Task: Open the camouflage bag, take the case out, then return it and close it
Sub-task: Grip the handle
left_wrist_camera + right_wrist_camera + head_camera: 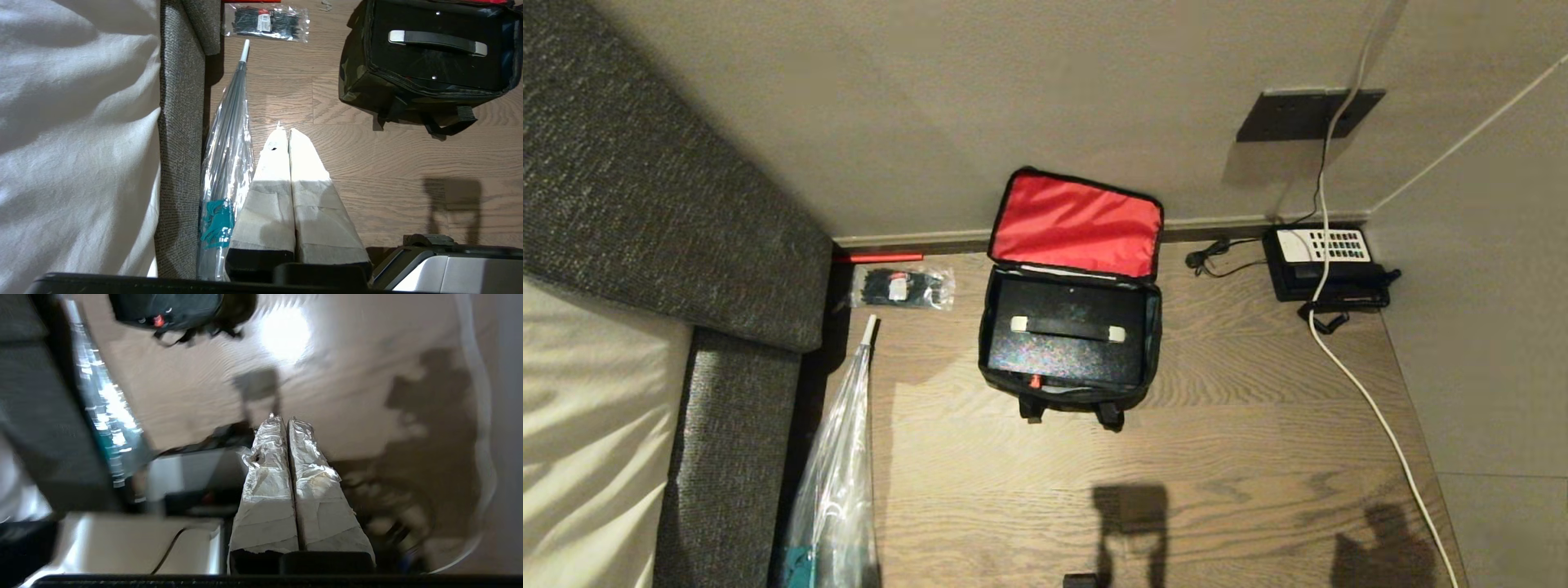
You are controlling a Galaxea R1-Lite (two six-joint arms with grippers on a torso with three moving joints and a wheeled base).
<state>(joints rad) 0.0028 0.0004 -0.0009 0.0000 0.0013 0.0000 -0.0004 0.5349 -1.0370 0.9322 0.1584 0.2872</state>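
The right tool is seen in the right wrist view with its two wrapped fingers pressed together and nothing between them. It hangs above the wooden floor, well apart from the bag. The left tool is clenched too and holds nothing. It is parked over the floor, just beside a clear folded umbrella that lies along the grey sofa.

The camouflage bag is found on the floor by the wall. Its lid is thrown back, and the red lining is shown. The case is seen inside the bag, lying flat with its handle on top and a small red latch at the near edge.

The bag is already opened, so the step in hand is judged to be taking the case out. For the next move, a tool would have to be opened, brought down over the handle, closed on it, and the case lifted straight up so that it does not catch on the bag's sides.

One bag, one case, one handle and one red latch are counted. One umbrella, one packet of black cable ties, one black telephone with white keys and one white cable are also counted. Two tools are seen.
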